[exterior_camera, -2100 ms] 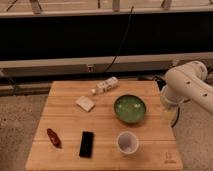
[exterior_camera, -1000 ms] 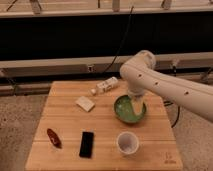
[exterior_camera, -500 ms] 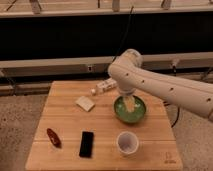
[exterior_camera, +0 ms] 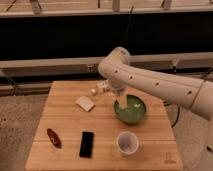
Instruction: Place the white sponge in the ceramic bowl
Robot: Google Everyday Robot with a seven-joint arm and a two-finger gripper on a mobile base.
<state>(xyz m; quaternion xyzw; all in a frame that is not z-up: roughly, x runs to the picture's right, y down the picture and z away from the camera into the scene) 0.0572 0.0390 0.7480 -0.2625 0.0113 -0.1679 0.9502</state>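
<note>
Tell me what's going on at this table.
A robot arm reaches in from the right over a wooden table. Its gripper hangs open and empty above the left side of the green bowl. The sponge lies flat on the table to the left of the bowl, not yet picked up. A cup, a phone and a bottle sit untouched nearby.

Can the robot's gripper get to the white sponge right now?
Probably yes. The gripper hangs open over the left side of the ceramic bowl, and the white sponge lies flat on the table beside it, with only bare wood between them.
</note>
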